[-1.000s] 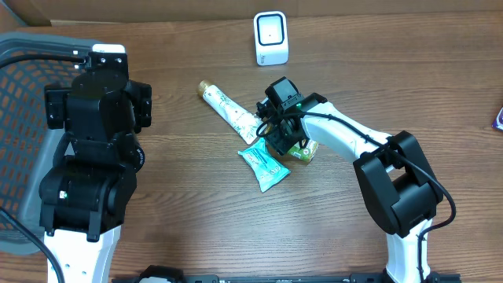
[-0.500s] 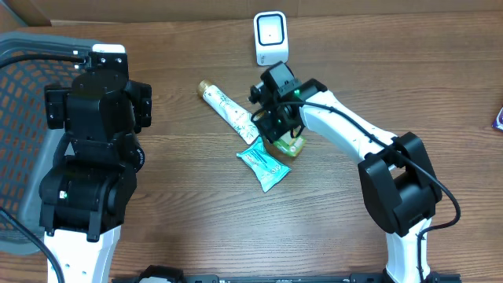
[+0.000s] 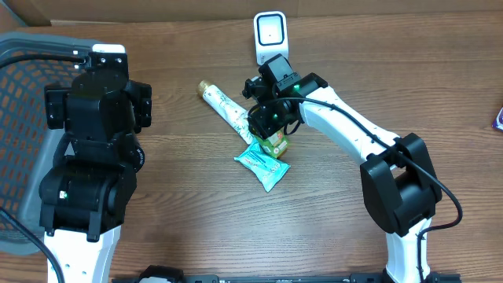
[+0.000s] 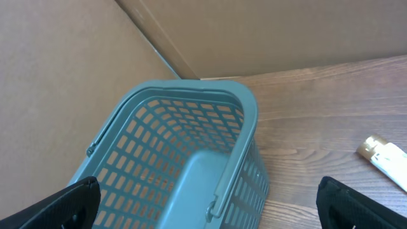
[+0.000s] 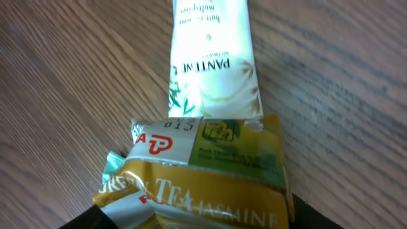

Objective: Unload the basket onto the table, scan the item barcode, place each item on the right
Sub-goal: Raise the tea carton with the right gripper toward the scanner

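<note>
Overhead and wrist views of the scanning table (image 3: 181, 212). The white scanner (image 3: 271, 37) stands upright at the 12 o'clock edge. At about 6 o'clock from it, near the table's centre, the right gripper (image 5: 200, 219) is clamped on a gold-and-green jasmine tea box (image 5: 210, 175), with a dark finger at each lower corner of the wrist view. The box overlaps the flat end of a white shampoo tube (image 3: 225, 108), which lies diagonally with its gold cap toward 10 o'clock and its crimped end toward 4 o'clock. A teal sachet (image 3: 263, 165) lies at 7 o'clock from the box; whether the two touch cannot be told. The left gripper (image 4: 206, 207) hangs at the 9 o'clock side above a grey-blue mesh basket (image 4: 251, 121). Its jaws are spread wide apart with nothing between them.
</note>
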`<move>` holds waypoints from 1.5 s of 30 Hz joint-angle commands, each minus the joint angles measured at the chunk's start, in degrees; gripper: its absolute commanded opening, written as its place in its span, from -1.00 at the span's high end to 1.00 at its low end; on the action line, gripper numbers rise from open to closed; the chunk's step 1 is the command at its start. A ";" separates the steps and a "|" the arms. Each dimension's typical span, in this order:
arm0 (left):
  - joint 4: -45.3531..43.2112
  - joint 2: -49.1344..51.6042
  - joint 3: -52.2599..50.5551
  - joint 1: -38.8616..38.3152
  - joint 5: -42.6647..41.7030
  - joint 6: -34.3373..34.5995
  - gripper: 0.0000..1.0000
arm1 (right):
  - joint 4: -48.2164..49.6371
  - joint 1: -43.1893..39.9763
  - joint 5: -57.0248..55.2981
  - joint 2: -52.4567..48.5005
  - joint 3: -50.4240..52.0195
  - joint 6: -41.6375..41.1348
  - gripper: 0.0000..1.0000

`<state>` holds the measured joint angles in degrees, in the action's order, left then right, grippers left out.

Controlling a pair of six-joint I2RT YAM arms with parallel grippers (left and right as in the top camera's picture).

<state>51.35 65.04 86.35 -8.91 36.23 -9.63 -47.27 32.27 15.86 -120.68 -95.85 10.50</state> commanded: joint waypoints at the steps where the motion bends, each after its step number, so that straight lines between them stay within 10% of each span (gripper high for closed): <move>1: -0.15 0.22 0.04 -0.02 -0.09 -0.46 -0.99 | 2.21 -0.22 2.23 0.46 -1.90 -0.52 -0.16; 25: -0.15 0.22 0.04 -0.02 -0.09 -0.46 -0.99 | 14.03 -0.72 2.23 0.57 -2.10 -2.84 -0.15; 45: -0.15 0.22 0.04 -0.02 -0.09 -0.46 -0.99 | -3.37 -13.33 -1.22 10.86 -2.10 -2.58 -0.12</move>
<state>51.35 65.04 86.35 -8.91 36.23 -9.63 -49.32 20.05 14.26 -116.14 -95.85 7.51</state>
